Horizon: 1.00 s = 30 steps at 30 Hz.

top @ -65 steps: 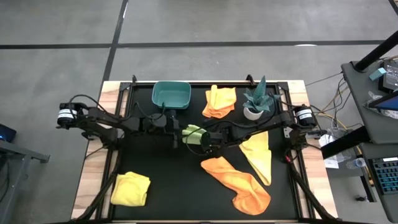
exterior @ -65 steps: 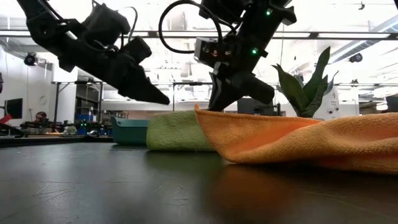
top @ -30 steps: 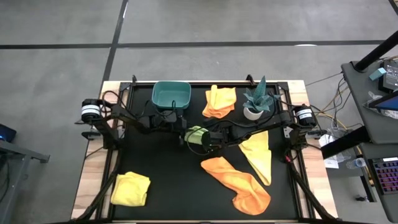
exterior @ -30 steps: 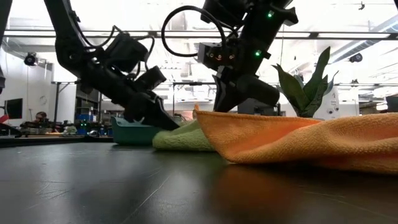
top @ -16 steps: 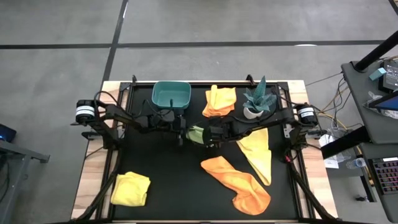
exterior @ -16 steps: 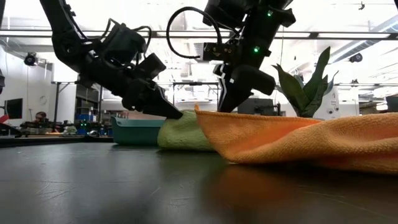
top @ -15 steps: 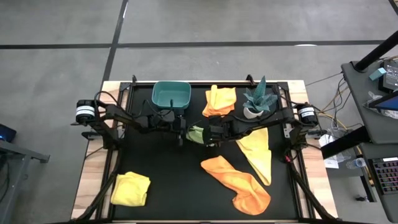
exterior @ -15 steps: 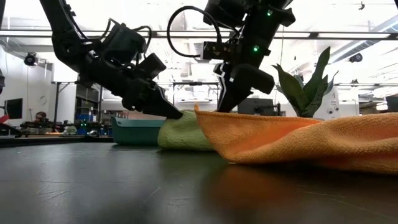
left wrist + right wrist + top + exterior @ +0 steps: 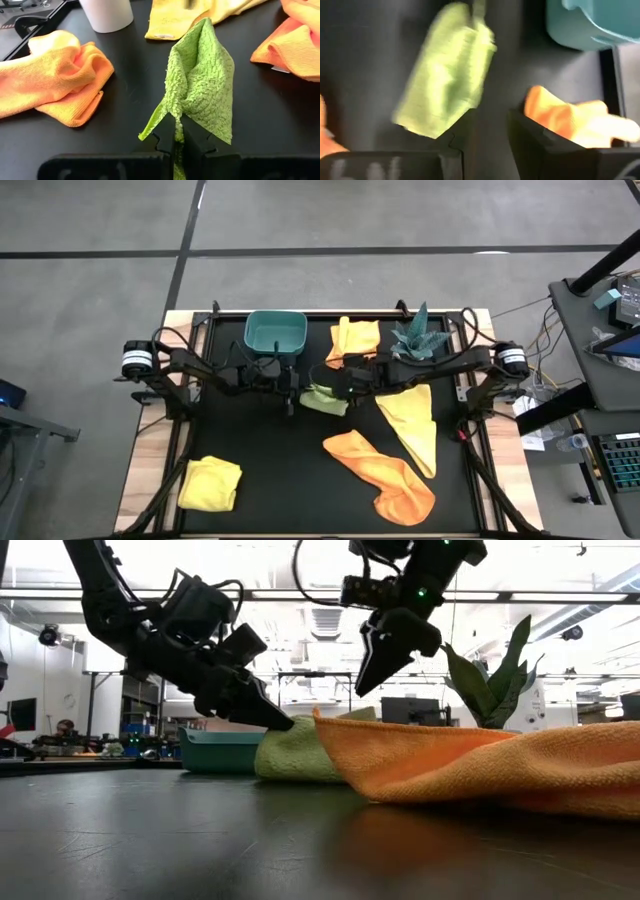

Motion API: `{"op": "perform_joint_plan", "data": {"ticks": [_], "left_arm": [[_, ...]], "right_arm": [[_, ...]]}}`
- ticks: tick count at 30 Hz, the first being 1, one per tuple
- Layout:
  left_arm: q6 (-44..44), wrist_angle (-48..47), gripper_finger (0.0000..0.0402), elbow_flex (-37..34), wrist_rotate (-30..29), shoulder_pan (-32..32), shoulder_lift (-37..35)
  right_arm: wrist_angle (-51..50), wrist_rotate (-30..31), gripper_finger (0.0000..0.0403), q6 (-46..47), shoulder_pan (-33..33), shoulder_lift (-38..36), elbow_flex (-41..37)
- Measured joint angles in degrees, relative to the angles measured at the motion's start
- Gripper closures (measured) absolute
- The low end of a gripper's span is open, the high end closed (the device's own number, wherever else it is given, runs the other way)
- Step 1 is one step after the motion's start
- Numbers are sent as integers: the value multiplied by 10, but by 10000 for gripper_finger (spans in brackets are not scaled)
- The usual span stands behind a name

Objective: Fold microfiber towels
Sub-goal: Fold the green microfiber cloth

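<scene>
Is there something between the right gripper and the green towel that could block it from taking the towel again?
Nothing visible does. The right gripper, fingers open, hangs just above the lime green towel with only air between. The left gripper is shut on the towel's opposite edge.

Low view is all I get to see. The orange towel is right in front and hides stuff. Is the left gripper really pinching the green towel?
Observer: Yes. In the left wrist view the left gripper is shut on an edge of the green towel.
Operator: Did the other one let go?
Observer: Yes. The right gripper has its fingers apart with nothing between them, up off the green towel.
Operator: What else is on the table?
Observer: From above, a folded yellow towel lies at the front left corner, outside your view.
</scene>
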Motion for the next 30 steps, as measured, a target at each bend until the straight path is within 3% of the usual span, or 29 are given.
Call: {"op": "perform_joint_plan", "data": {"ticks": [3,10,14,23,30], "left_arm": [[1,0,401,0,0,-6,0],[0,1,401,0,1,-14,0],[-2,7,401,0,0,-14,-1],[-33,34,402,11,-2,-14,2],[-44,31,402,29,-36,-13,31]], "right_arm": [[45,-12,320,1,-23,-10,-37],[236,-136,387,29,-67,9,-159],[325,-166,394,45,-64,30,-197],[359,-185,394,49,-48,78,-208],[370,-183,394,42,-42,85,-209]]}}
